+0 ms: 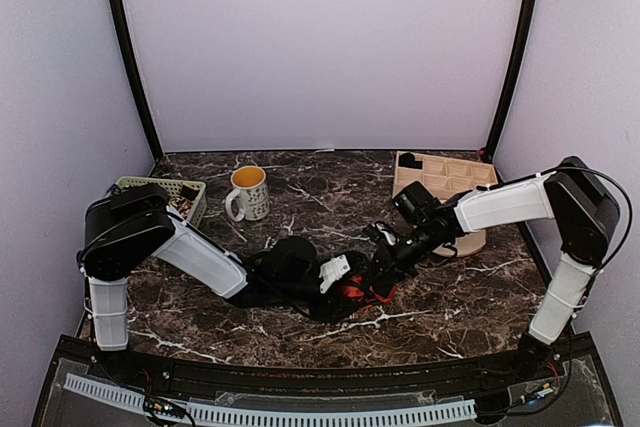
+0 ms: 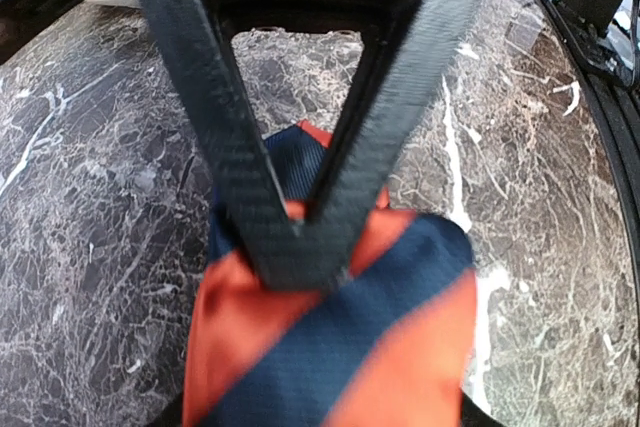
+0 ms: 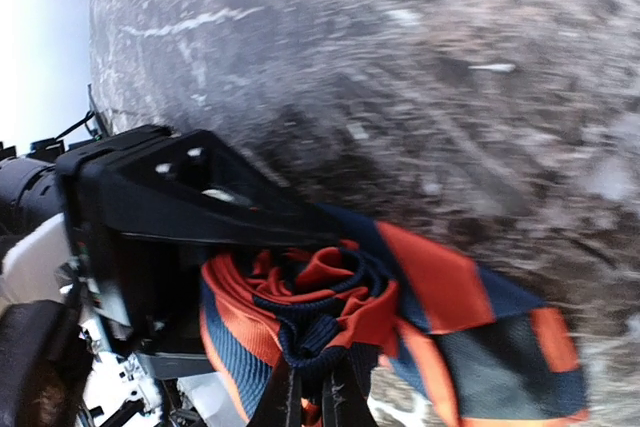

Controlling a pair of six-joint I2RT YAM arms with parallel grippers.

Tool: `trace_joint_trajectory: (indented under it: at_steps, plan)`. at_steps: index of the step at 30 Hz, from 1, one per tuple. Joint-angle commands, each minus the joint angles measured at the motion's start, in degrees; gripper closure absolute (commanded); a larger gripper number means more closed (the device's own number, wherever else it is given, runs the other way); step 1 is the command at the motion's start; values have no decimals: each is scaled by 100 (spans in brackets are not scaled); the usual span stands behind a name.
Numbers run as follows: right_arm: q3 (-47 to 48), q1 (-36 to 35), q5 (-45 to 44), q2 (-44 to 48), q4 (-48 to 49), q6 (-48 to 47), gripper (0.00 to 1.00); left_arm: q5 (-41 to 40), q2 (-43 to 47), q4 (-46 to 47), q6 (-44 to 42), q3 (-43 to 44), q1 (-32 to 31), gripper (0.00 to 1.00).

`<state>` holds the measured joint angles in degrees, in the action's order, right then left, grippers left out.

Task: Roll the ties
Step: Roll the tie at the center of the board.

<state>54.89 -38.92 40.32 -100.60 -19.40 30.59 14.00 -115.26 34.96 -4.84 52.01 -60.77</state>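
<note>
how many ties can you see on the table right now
1: a red-and-navy striped tie, bunched near the middle of the table between the left claw and right claw. More may be hidden under the left arm or in the basket.

Left hand (image 1: 336, 273) and right hand (image 1: 386, 269) close together over red tie (image 1: 353, 294); mug (image 1: 248, 193) and basket (image 1: 165, 189) behind

Both arms reach inward, left gripper (image 2: 300, 247) low beside the tightly closed right gripper (image 3: 310, 392).
</note>
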Motion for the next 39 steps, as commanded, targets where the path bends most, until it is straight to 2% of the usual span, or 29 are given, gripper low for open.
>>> trace_joint_trajectory:
  at_steps: [1,7,10,14,17,20,22,29,33,39]
  plan:
    - [-442,160,-945,-165,-405,-375,100,260,-18,178,357,97,-18,40]
    - [-486,217,-988,-211,-303,-351,100,567,-395,489,616,472,-14,45]
    - [-428,211,-976,-202,-313,-348,100,633,-547,476,650,594,-20,53]
    - [-367,258,-877,-100,-475,-377,100,552,-562,105,400,468,-22,70]
    - [-447,494,-518,179,-562,-270,86,410,-471,-159,120,166,-31,75]
    - [-597,810,-157,538,-494,-44,56,329,-451,-273,-67,-55,-29,76]
    - [-656,951,31,636,-456,43,46,325,-493,-270,-88,-106,-31,77]
    - [-748,933,40,252,-248,70,33,350,-646,-281,-23,37,-31,77]
    - [-858,753,278,20,127,61,32,329,-655,-271,-26,48,-31,77]
    - [-1215,604,685,225,1237,325,32,327,-655,-306,-43,37,-31,77]
